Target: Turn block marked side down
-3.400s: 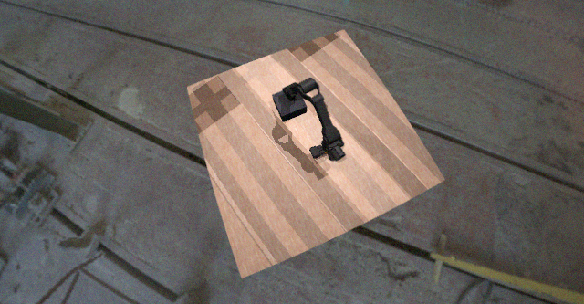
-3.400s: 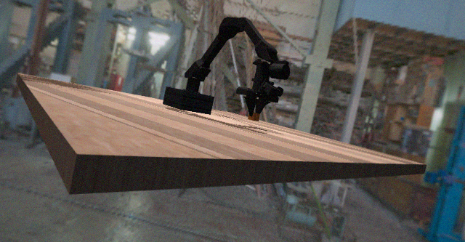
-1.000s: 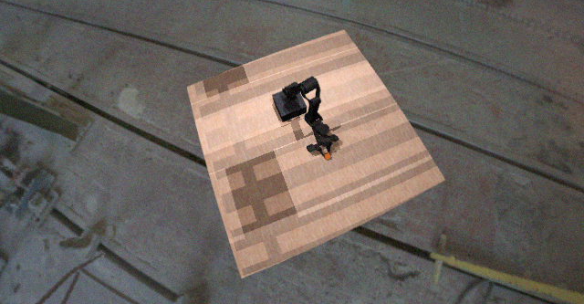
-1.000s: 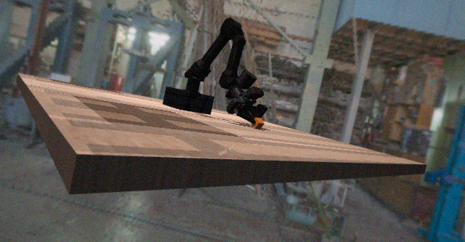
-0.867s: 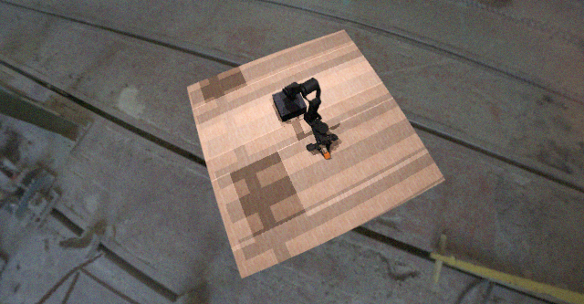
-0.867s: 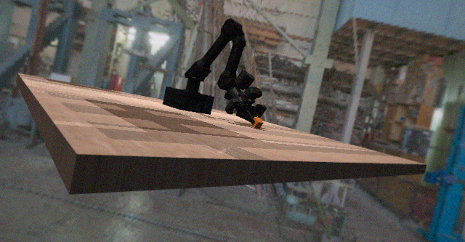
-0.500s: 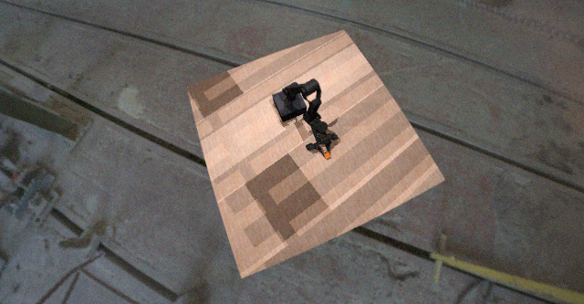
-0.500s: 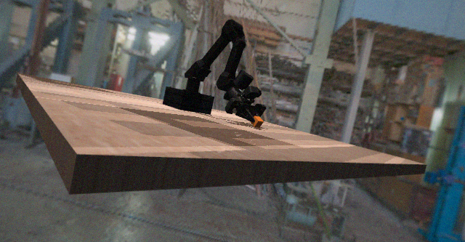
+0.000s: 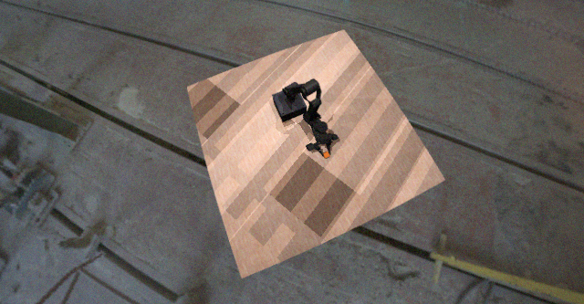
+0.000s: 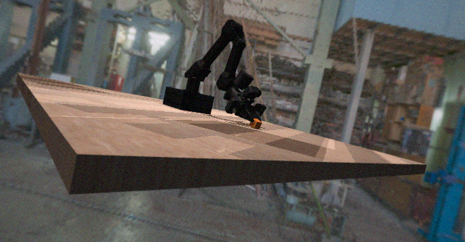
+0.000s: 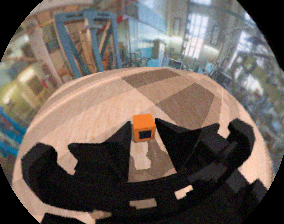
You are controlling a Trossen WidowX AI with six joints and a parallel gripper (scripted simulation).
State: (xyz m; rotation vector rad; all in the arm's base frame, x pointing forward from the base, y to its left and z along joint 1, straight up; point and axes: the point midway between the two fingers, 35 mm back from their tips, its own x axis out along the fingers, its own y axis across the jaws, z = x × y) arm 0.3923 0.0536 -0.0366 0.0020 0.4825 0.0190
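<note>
The small orange block (image 9: 327, 155) (image 10: 256, 123) (image 11: 143, 120) is at the table surface, in front of the arm. Its marked side, with a dark square (image 11: 145, 134), faces the wrist camera, sideways towards the arm. Whether its underside lies fully flat is too small to tell. My gripper (image 9: 325, 152) (image 10: 253, 120) (image 11: 142, 121) is tilted low and reaches forward to the block. Its fingers are slightly apart, open around the block, one fingertip close on each side. Any contact at the fingertips is hard to make out.
The wooden table (image 9: 255, 158) (image 10: 109, 140) (image 11: 93, 110) has patches of darker wood pattern. The arm's black base (image 9: 289, 106) (image 10: 188, 100) stands on it behind the gripper. The table's edges drop off all around.
</note>
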